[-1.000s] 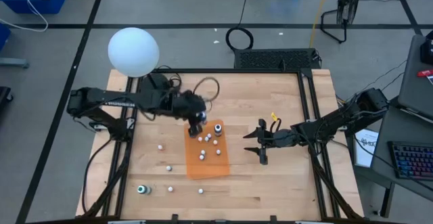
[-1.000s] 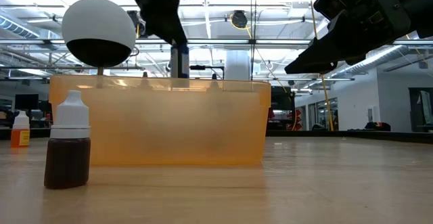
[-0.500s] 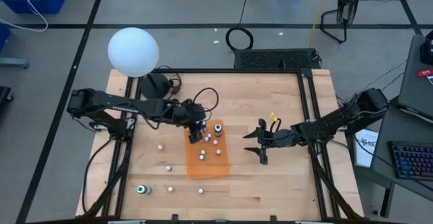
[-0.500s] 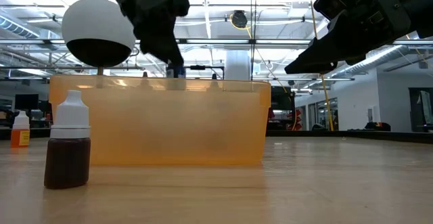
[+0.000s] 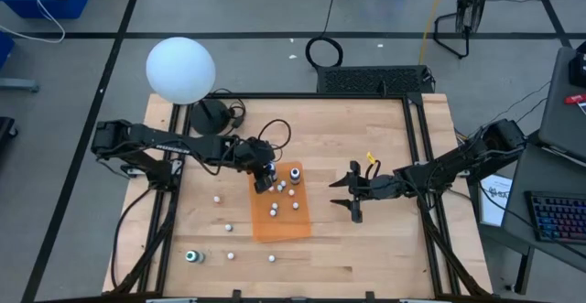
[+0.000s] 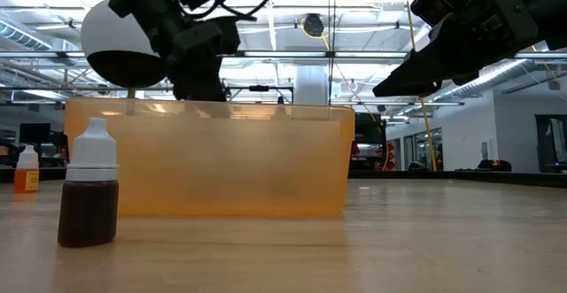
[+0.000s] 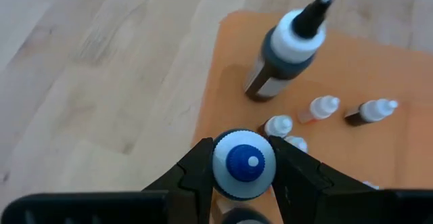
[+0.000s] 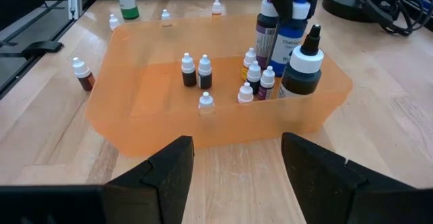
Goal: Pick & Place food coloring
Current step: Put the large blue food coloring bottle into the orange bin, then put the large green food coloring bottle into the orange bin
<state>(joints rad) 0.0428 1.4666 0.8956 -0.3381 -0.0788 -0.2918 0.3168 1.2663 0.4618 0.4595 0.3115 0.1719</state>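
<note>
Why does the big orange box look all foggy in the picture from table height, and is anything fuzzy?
Low view: the orange bin is see-through plastic, glowing from ceiling lights behind. Left wrist view: the blue-capped bottle in the left pincer looks soft, being very close.

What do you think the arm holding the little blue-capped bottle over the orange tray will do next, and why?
Probably lower a little and open its fingers. The left gripper is shut on the blue-capped bottle, already inside the orange tray's corner beside the other small bottles. The right gripper waits open outside the tray.
</note>
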